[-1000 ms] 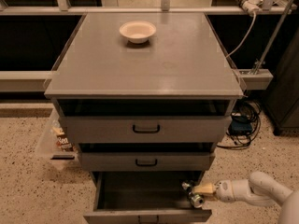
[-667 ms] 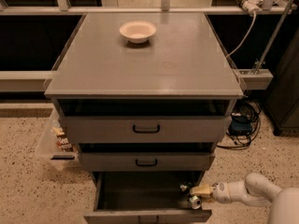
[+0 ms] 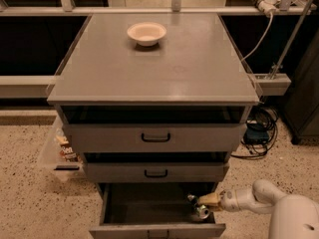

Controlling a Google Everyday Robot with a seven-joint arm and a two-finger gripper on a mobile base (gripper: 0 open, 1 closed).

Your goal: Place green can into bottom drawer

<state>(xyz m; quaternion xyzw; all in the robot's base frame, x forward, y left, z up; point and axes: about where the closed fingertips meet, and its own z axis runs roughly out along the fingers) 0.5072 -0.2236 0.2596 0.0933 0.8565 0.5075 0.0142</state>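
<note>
The bottom drawer (image 3: pixel 149 228) of the grey cabinet is pulled open, showing a dark interior. The green can (image 3: pixel 201 211) lies at the right end inside it, silver end showing. My gripper (image 3: pixel 208 201) reaches in from the lower right on a white arm (image 3: pixel 249 199). Its yellowish fingers sit right at the can, just above and around it.
A round cream bowl (image 3: pixel 146 33) stands on the cabinet top (image 3: pixel 159 68). Two shallower drawers with black handles (image 3: pixel 155 138) sit above. A clear bin of snacks (image 3: pixel 62 151) is on the floor at left. Cables (image 3: pixel 259 131) lie at right.
The arm has drawn slightly to the left and lower. The can stays at the right end of the bottom drawer.
</note>
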